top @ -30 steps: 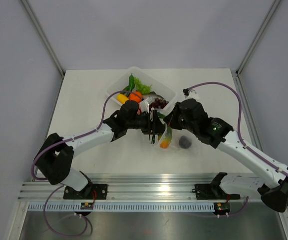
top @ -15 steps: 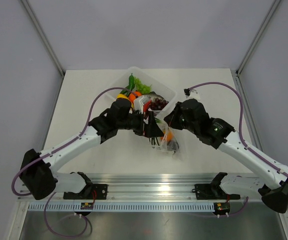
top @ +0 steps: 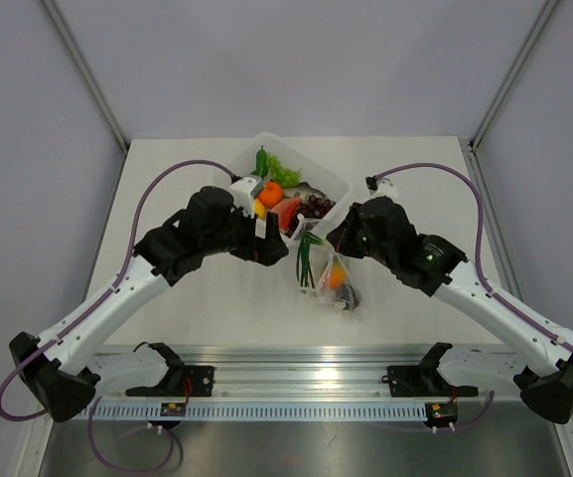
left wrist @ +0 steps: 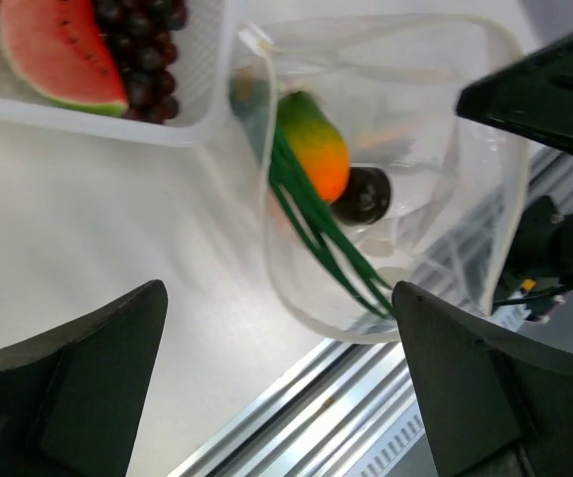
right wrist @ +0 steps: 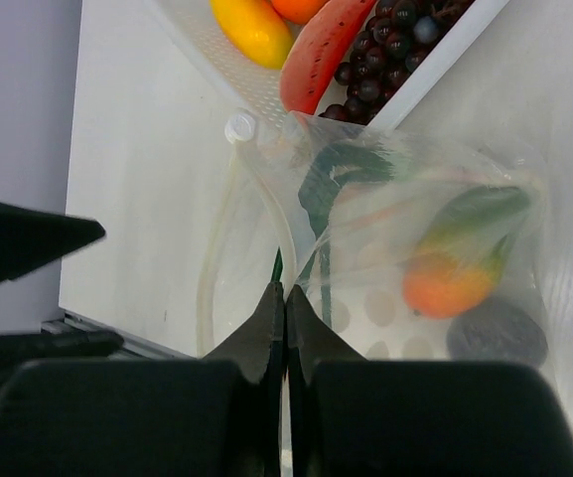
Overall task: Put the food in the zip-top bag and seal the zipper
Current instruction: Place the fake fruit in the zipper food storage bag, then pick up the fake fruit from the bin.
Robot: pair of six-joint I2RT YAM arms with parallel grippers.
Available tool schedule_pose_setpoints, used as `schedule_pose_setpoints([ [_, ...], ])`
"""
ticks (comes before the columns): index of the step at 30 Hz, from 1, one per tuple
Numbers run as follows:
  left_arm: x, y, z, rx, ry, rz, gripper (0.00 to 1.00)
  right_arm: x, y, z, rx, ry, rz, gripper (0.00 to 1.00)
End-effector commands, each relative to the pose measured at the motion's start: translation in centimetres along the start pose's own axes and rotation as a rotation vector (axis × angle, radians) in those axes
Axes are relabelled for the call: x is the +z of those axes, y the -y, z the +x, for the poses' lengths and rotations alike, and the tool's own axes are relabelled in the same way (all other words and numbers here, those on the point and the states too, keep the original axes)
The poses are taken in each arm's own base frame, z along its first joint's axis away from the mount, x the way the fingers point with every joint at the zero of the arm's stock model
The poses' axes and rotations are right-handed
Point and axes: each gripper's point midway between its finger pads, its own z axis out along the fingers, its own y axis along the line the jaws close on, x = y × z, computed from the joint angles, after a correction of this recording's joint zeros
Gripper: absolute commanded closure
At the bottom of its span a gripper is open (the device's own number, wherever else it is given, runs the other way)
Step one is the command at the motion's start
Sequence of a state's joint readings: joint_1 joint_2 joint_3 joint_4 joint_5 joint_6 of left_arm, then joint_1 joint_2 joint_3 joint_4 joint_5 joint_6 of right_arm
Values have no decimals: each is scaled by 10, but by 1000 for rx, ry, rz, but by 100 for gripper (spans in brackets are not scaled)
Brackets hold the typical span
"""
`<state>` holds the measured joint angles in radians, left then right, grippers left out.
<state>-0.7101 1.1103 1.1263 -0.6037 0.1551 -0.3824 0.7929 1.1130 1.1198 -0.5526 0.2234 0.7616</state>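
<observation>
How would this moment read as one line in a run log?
left gripper open, off bag | right gripper shut on bag rim | in bag: onion, orange piece, dark fruit; unsealed | tray: watermelon, grapes

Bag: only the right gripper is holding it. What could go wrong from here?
The right gripper pinches one edge of the bag, so the mouth may sag and spill the green onion or dark fruit. The open left gripper, fetching watermelon from the tray beside it, could knock the bag.
</observation>
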Motion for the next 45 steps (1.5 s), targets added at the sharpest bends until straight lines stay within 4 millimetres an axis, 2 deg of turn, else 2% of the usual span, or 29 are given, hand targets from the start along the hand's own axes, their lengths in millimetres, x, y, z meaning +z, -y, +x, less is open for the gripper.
schedule_pose_setpoints([
  [1, -6, -26, -42, 97, 44, -131, 1, -11, -8, -15, -18, 53, -25, 100],
  [2, -6, -37, -52, 86, 54, -168, 1, -14, -7, -15, -20, 57, -23, 100],
  [3, 3, -48, -56, 79, 36, -200, 1, -15, -6, -16, -22, 60, -20, 100],
  [4, 0, -58, -76, 66, 70, -243, 3, -17, -3, -15, -26, 60, -14, 100],
  [6, 5, -77, -88, 58, 77, -312, 5, -18, -2, -15, -32, 59, -10, 100],
  [9, 31, -105, -105, 43, 40, -382, 9, -19, -1, -13, -38, 53, -8, 100],
  [10, 48, -121, -99, 38, -12, -418, 9, -20, 0, -14, -38, 55, -8, 100],
  [11, 53, -122, -114, 50, 2, -425, 9, -20, -1, -14, -39, 57, -10, 100],
  [13, 67, -134, -120, 78, -13, -459, 9, -20, 0, -14, -44, 57, -8, 100],
  [14, 83, -141, -126, 94, -23, -469, 9, -20, 0, -14, -44, 55, -8, 100],
  [16, 98, -152, -133, 100, -22, -489, 9, -18, 1, -13, -52, 53, -3, 100],
  [17, 114, -162, -127, 93, -54, -495, 9, -17, 2, -12, -55, 52, 0, 100],
  [18, 122, -161, -136, 90, -37, -479, 9, -16, 3, -11, -59, 48, 4, 100],
  [19, 128, -167, -136, 81, -43, -481, 10, -15, 3, -11, -65, 46, 7, 100],
  [20, 146, -177, -126, 71, -80, -486, 10, -14, 3, -10, -66, 44, 9, 100],
  [21, 151, -177, -135, 72, -61, -478, 11, -12, 3, -9, -71, 41, 10, 100],
  [23, 164, -183, -133, 64, -68, -474, 12, -10, 5, -8, -73, 36, 17, 100],
  [24, 178, -188, -124, 58, -93, -469, 12, -8, 5, -7, -73, 32, 18, 100],
  [26, 191, -193, -123, 54, -94, -463, 13, -7, 4, -5, -67, 25, 13, 100],
  [27, 202, -200, -114, 51, -116, -470, 13, -6, 3, -2, -64, 15, 3, 100],
  [30, 213, -209, -110, 62, -127, -491, 12, -3, 0, 1, -56, 5, -9, 100],
  [34, 227, -225, -98, 67, -154, -530, 3, 0, 3, 5, -53, -10, 0, 100],
  [45, 247, -243, -79, 62, -181, -553, 4, 2, 6, 7, -56, -14, 15, 100],
])
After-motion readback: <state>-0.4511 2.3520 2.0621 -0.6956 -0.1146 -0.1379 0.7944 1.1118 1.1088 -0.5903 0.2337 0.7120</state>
